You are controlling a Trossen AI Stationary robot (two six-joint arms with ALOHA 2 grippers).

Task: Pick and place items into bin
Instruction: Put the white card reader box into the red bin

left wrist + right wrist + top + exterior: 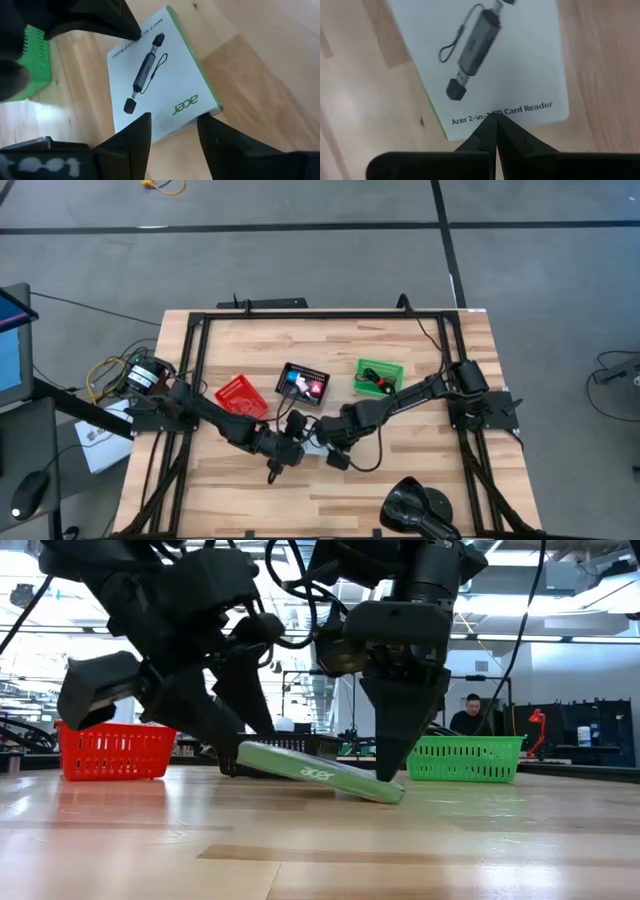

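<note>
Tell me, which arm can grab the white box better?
Left, probably. The left gripper is open, fingers either side of the white box. The right gripper is shut, tip on the box.

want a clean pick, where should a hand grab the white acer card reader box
Grip the Acer box across its thin green edges, at the lifted end near the left hand, coming in low from the side. It lies tilted, one end on the table.
</note>
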